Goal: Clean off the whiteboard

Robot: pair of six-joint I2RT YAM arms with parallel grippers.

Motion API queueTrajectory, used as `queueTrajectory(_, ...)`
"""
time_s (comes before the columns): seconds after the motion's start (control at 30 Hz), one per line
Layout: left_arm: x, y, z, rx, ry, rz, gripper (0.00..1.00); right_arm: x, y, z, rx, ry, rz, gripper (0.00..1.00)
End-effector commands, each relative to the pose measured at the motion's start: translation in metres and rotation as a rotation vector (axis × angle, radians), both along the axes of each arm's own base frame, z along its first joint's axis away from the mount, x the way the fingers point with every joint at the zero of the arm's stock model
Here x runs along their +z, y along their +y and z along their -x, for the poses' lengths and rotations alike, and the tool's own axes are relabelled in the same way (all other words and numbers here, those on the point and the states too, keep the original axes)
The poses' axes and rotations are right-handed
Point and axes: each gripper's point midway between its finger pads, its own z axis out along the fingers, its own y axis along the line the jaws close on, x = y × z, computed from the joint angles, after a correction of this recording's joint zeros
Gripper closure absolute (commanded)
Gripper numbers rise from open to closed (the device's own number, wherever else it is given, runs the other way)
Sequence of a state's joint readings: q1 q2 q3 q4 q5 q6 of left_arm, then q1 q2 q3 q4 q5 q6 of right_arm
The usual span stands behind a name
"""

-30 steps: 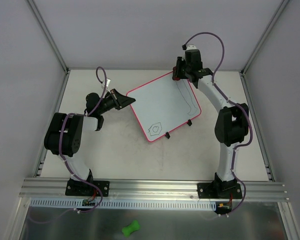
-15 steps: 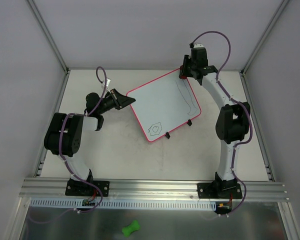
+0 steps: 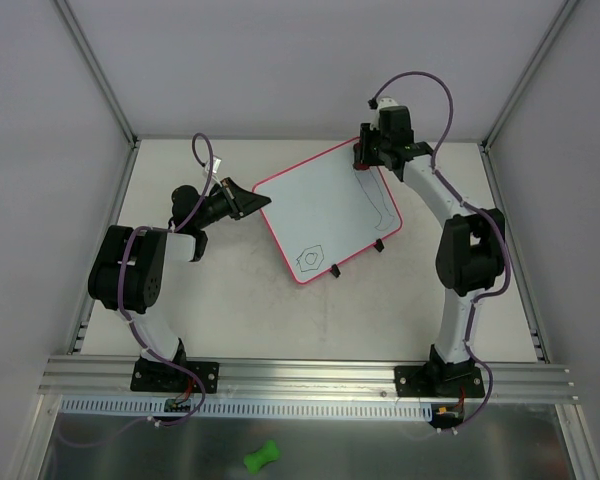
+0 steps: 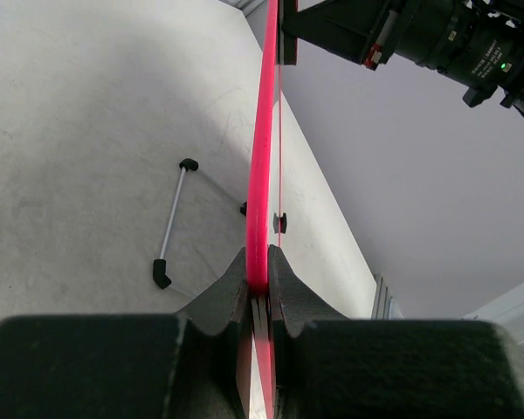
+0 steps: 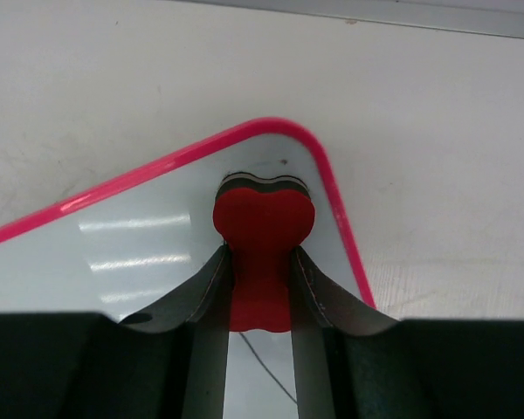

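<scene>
Left pincer [image 4: 258, 272] was clamped tight on the left edge of the large flat white rectangular whiteboard with thin pink-red frame [image 3: 325, 210], likely bracing it for wiping. Right pincer [image 5: 262, 262] was closed on a small red bone-shaped foam eraser [image 5: 264, 223], set at the board's corner in the upper right of centre. The board was centre frame, raised above the grey worktop [image 3: 230, 300]. A thin curved marker line [image 3: 382, 205] and a small hexagon doodle [image 3: 311, 258] were unwiped.

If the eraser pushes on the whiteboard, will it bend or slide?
Probably stiff: the whiteboard frame runs straight in the left wrist view. Thin and light-looking, it could slide, but the left gripper clamps its edge. The eraser sits near a corner, so slight tipping is possible.
</scene>
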State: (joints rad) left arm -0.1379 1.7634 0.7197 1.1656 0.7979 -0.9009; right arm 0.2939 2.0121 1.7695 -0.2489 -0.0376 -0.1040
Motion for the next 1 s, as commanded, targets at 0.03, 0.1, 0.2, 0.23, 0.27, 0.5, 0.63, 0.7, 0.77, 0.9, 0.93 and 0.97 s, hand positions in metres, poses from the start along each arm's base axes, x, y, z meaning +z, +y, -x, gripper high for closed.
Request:
queueTrajectory(0.03,0.008,-0.009,0.003,-0.051,-0.164,-0.077,1.0,-0.018,0.047,0.047,0.211,0.062,0.067,0.99)
queueTrajectory(0.1,0.009,-0.009,0.003,-0.051,-0.166,-0.078,1.0,-0.018,0.056,0.055,0.252,0.047,0.104,1.0)
queueTrajectory(0.2,0.007,-0.009,0.004,-0.051,-0.162,-0.078,1.0,-0.021,0.063,0.062,0.291,0.041,0.138,1.0)
queueTrajectory(0.23,0.007,-0.009,0.004,-0.051,-0.162,-0.078,1.0,-0.023,0.064,0.063,0.296,0.043,0.147,1.0)
queueTrajectory(0.27,0.007,-0.009,0.004,-0.051,-0.162,-0.078,1.0,-0.025,0.062,0.062,0.284,0.043,0.159,1.0)
queueTrajectory(0.5,0.007,-0.009,0.004,-0.051,-0.161,-0.077,1.0,-0.026,0.035,0.042,0.105,0.085,0.093,1.0)
queueTrajectory(0.63,0.008,-0.009,0.004,-0.051,-0.163,-0.078,1.0,-0.036,-0.006,0.031,-0.081,0.139,0.05,1.0)
queueTrajectory(0.7,0.008,-0.009,0.004,-0.052,-0.163,-0.078,1.0,-0.045,-0.023,0.032,-0.157,0.181,0.003,1.0)
queueTrajectory(0.77,0.007,-0.009,0.004,-0.052,-0.162,-0.078,1.0,-0.053,-0.036,0.033,-0.203,0.211,-0.027,1.0)
queueTrajectory(0.9,0.008,-0.009,0.005,-0.054,-0.163,-0.078,1.0,-0.06,-0.051,0.035,-0.239,0.23,-0.039,1.0)
queueTrajectory(0.93,0.008,-0.009,0.005,-0.055,-0.164,-0.078,1.0,-0.06,-0.051,0.036,-0.237,0.234,-0.044,1.0)
queueTrajectory(0.97,0.007,-0.009,0.005,-0.054,-0.165,-0.079,1.0,-0.059,-0.051,0.036,-0.228,0.234,-0.046,1.0)
